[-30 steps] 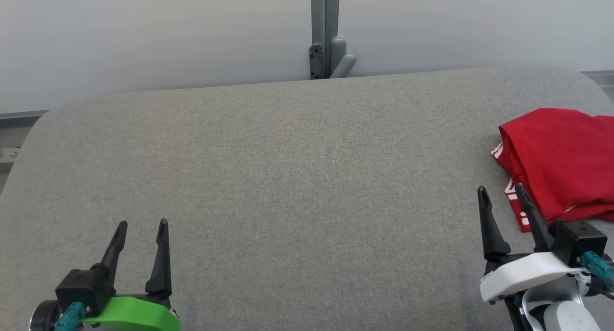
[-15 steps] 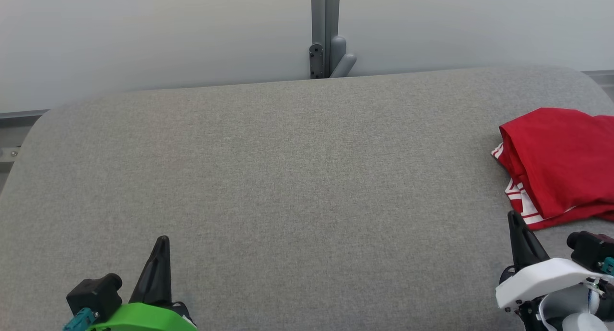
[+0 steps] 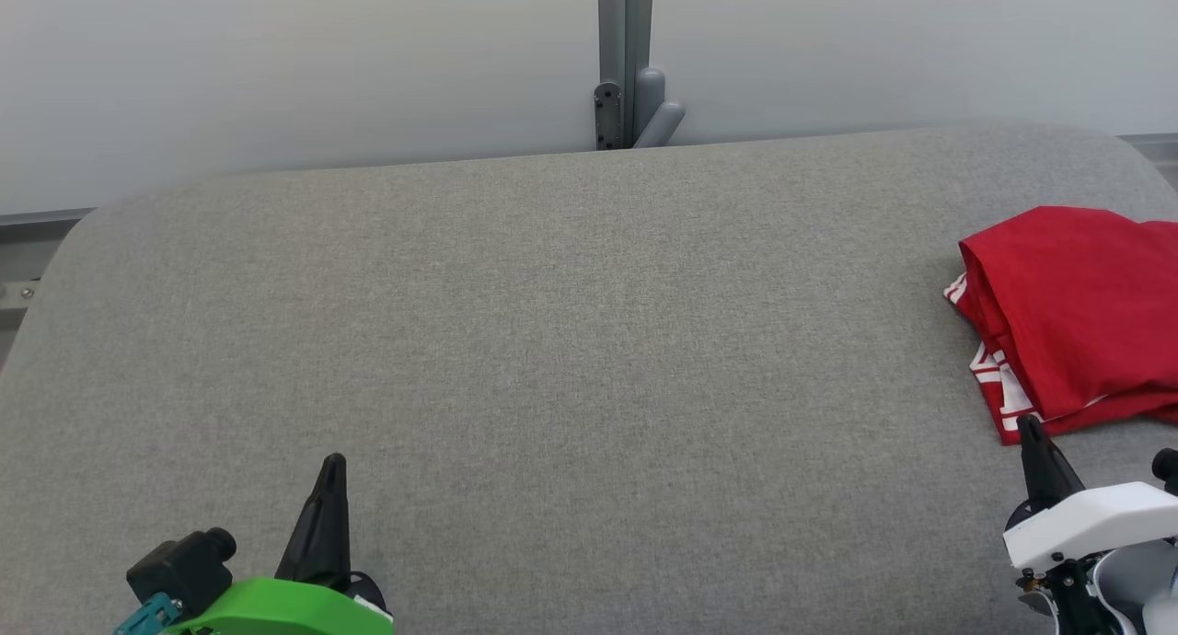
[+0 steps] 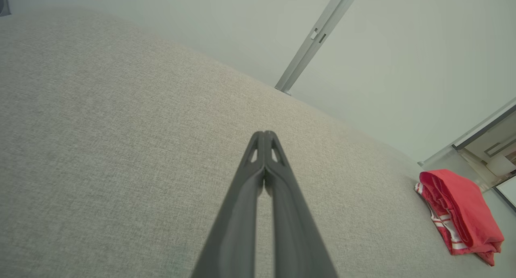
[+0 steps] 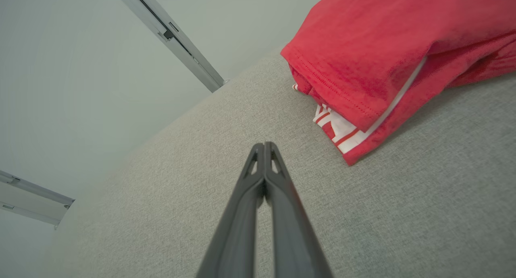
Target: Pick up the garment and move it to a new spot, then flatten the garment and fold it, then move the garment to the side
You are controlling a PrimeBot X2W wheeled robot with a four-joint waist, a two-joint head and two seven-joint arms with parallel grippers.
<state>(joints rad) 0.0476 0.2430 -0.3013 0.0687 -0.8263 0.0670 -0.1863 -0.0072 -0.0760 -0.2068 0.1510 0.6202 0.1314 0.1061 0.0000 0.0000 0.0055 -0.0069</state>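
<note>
Red garment (image 3: 1077, 317) with white stripes — grey cloth surface (image 3: 552, 340) — pale grey wall (image 3: 276, 64).

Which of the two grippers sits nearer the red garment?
The white-bodied right gripper, its tip just short of the red garment; the green-bodied left gripper is far off.

Surface (image 3: 552, 322): looked grey woven cloth, matt, coarse-grained.
Garment (image 3: 1077, 313), at right: was soft red cloth, matt, with white striped trim and a stitched hem.
Fingers (image 4: 246, 213): appeared dark matt plastic, smooth.
Left gripper (image 3: 331, 465) housing: was green plastic, slightly glossy; right gripper (image 3: 1028, 428) housing: white plastic, matt.
Far post (image 3: 624, 55): looked grey metal, smooth; wall (image 3: 276, 64) behind was smooth, matt.
</note>
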